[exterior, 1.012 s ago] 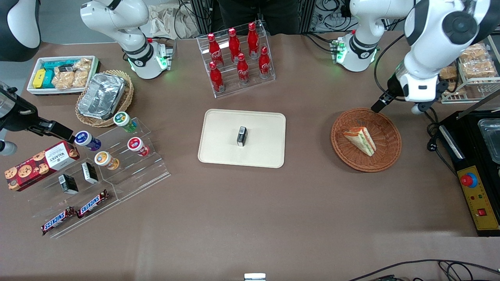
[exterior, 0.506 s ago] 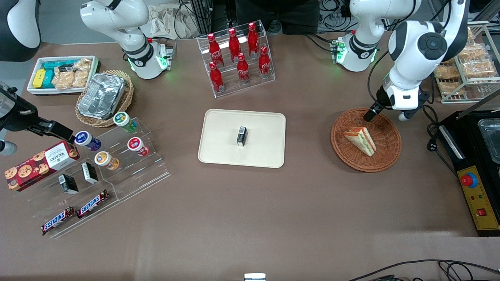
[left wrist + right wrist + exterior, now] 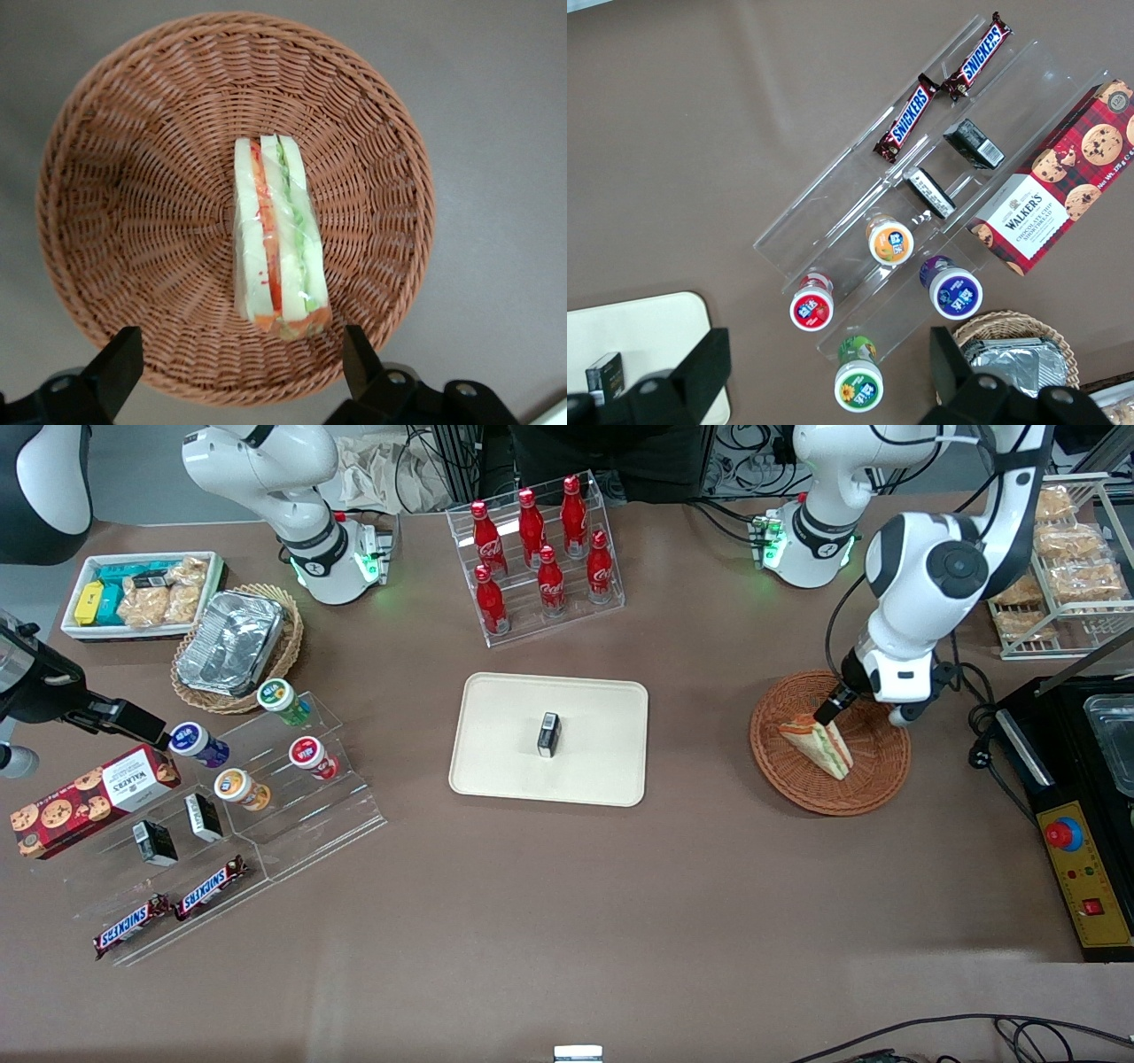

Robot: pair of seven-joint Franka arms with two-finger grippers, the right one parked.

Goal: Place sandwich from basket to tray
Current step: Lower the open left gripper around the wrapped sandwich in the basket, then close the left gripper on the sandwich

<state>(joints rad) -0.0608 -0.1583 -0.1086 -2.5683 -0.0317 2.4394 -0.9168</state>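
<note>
Wrist view: open hand (image 3: pixel 235 376) over wedge sandwich (image 3: pixel 276 237), woven basket (image 3: pixel 115 221).

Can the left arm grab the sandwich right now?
Probably yes. The gripper hangs open well above the sandwich, which lies alone in the basket. Nothing covers it, and the fingers stand wider than the wedge.

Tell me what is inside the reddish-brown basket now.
Only the sandwich lies in the basket, with the open gripper above it. What is under the sandwich cannot be seen.
</note>
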